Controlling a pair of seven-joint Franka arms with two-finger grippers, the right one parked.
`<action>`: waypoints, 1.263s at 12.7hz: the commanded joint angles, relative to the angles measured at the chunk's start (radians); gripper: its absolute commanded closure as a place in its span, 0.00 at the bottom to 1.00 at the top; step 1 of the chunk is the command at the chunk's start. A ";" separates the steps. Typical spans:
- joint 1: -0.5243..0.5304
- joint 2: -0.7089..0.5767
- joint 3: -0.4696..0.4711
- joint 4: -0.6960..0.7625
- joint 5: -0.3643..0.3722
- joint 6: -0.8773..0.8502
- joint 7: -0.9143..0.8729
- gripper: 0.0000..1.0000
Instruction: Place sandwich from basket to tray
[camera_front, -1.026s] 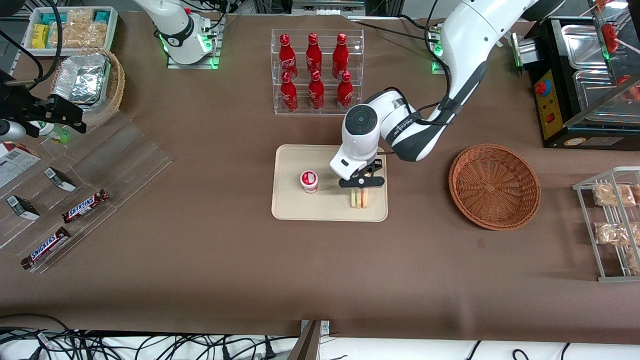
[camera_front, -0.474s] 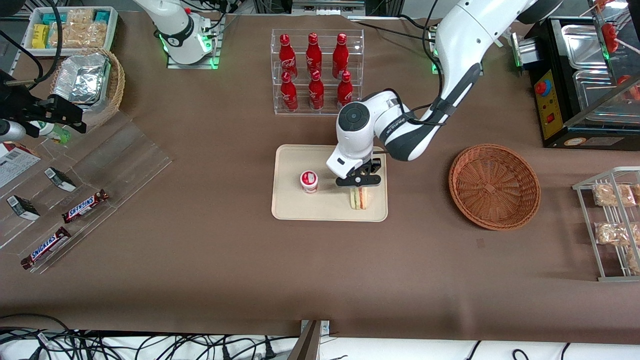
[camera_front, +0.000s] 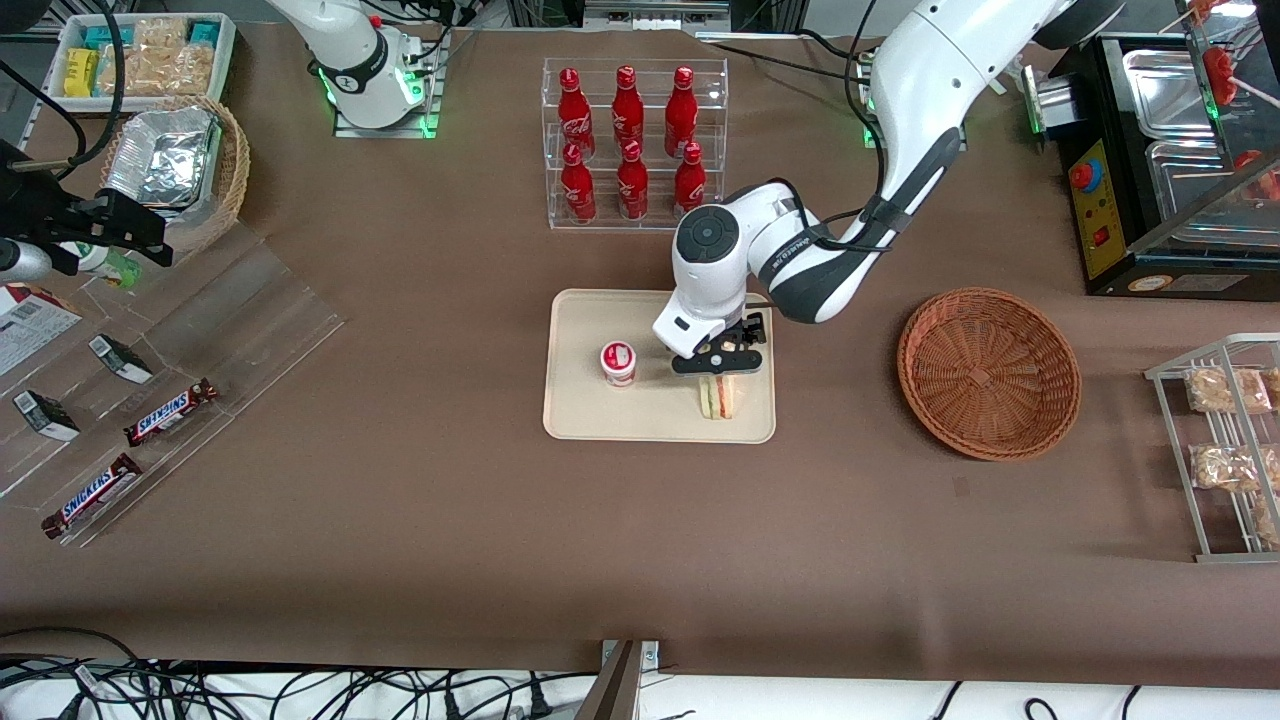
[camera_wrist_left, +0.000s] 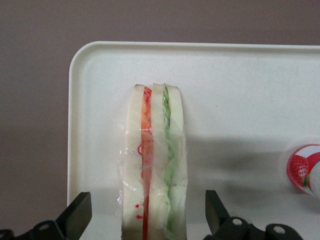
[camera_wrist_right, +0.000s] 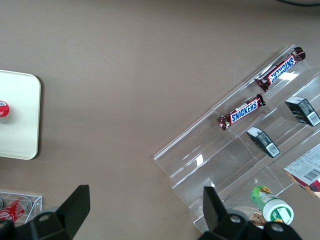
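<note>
A: Where is the clear-wrapped triangular wedge sandwich (camera_front: 717, 398) of pale bread with red and green filling?

B: It stands on its edge on the flat rectangular cream-beige plastic tray (camera_front: 580, 405) at the centre of the front frame, near the tray's corner closest to the front camera on the working arm's side.

A: And the black two-finger gripper (camera_front: 722, 362)?

B: It hangs just above the sandwich. Its fingers (camera_wrist_left: 77, 215) are spread wide, one on each side of the sandwich (camera_wrist_left: 155, 165), neither touching the wrap.

A: What else is on the tray?

B: A small white cup with a red strawberry-printed lid (camera_front: 618, 362), beside the sandwich, toward the parked arm's end.

A: The round reddish-brown woven wicker basket (camera_front: 988, 372)?

B: It sits right of centre in the front frame, well apart from the tray, with nothing in it.

A: Anything above the tray in that frame?

B: A clear acrylic rack of six red bottles (camera_front: 628, 140), farther from the camera.
</note>
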 joint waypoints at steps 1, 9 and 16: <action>0.008 -0.032 -0.008 0.011 0.013 -0.007 -0.033 0.00; 0.079 -0.231 -0.011 0.025 -0.159 -0.127 0.053 0.00; 0.338 -0.331 -0.010 0.146 -0.302 -0.412 0.517 0.00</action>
